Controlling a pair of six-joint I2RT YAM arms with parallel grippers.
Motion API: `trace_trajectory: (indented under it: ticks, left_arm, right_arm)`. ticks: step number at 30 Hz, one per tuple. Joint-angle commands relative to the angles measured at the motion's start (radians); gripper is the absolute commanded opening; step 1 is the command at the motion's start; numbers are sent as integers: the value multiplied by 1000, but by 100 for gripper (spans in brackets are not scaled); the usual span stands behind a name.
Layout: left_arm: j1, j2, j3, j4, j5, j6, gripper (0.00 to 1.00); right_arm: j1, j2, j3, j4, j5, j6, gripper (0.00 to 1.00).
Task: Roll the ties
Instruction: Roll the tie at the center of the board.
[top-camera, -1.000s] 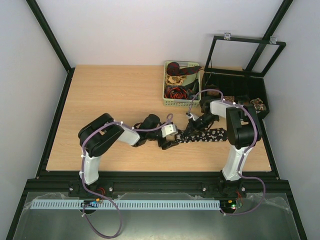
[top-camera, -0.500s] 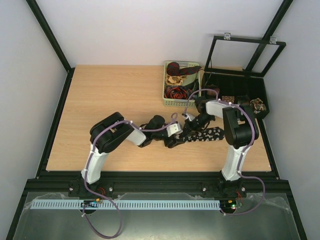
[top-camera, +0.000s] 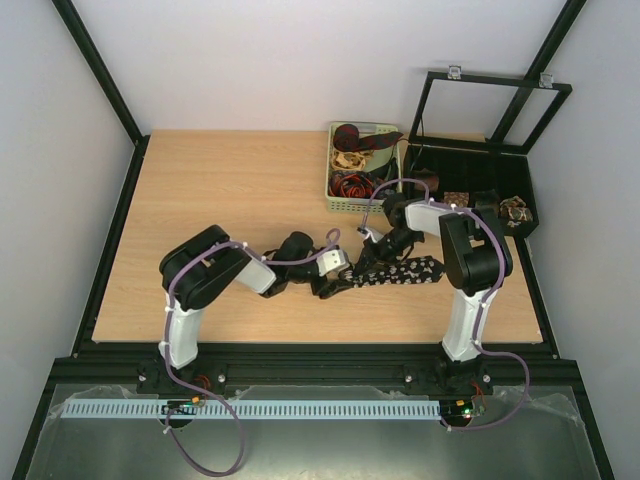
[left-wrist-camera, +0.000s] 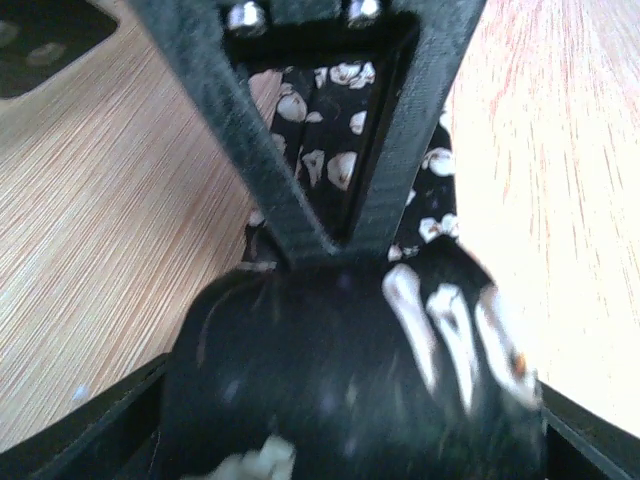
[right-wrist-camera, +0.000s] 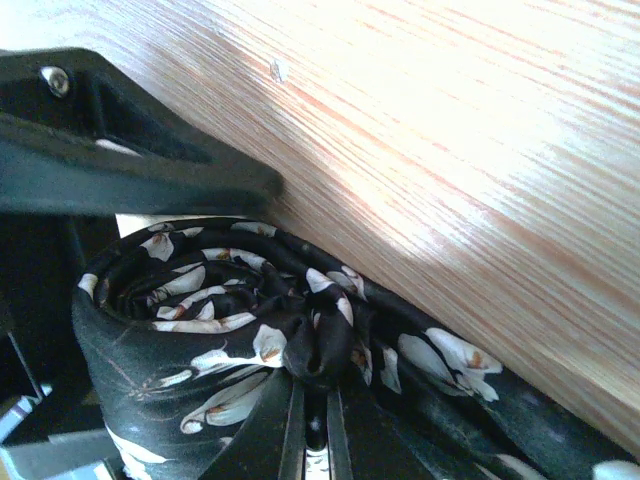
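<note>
While my right pincer (right-wrist-camera: 312, 388) pinches the coiled tie (right-wrist-camera: 200, 300) and my left pincer (left-wrist-camera: 318, 240), held open, braces it, I turn slowly, keeping tension.

A light wooden table (top-camera: 220, 200) fills the overhead view, hemmed in by white walls (top-camera: 300, 60) and a black metal frame (top-camera: 96, 65). A pale green slatted basket (top-camera: 331, 185) stands on the tabletop toward one o'clock. Just beside it, at two o'clock, a black compartmented case (top-camera: 470, 160) sits with its framed lid (top-camera: 500, 82) tilted back. A white slotted cable duct (top-camera: 250, 409) runs along the rail at six o'clock.
</note>
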Motion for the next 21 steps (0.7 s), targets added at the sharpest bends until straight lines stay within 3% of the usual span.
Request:
trace_trajectory:
  ticks: [1,10,14,16,18,21]
  left_arm:
    - [20,-19,-42,-32,45,-3,76]
    - [-8,32,45,36,87,-88,70]
    - [-24,29,40,-18,43,-39,47]
    - [-28,10,18,-62,1,9,41]
    - [-28,-8,-1,-121,-38,57,38]
    - [-27,-23,-27,-184,-81,114,38]
  right_arm:
    - [-1,58,-60,35,199,0,1]
    - [1,59,-76,57,185,25,1]
    - [0,52,-69,43,193,17,1]
    - [-9,39,-43,16,187,-1,3]
    - [-30,30,1,-29,150,-18,9]
    - [-50,18,80,-130,42,-64,28]
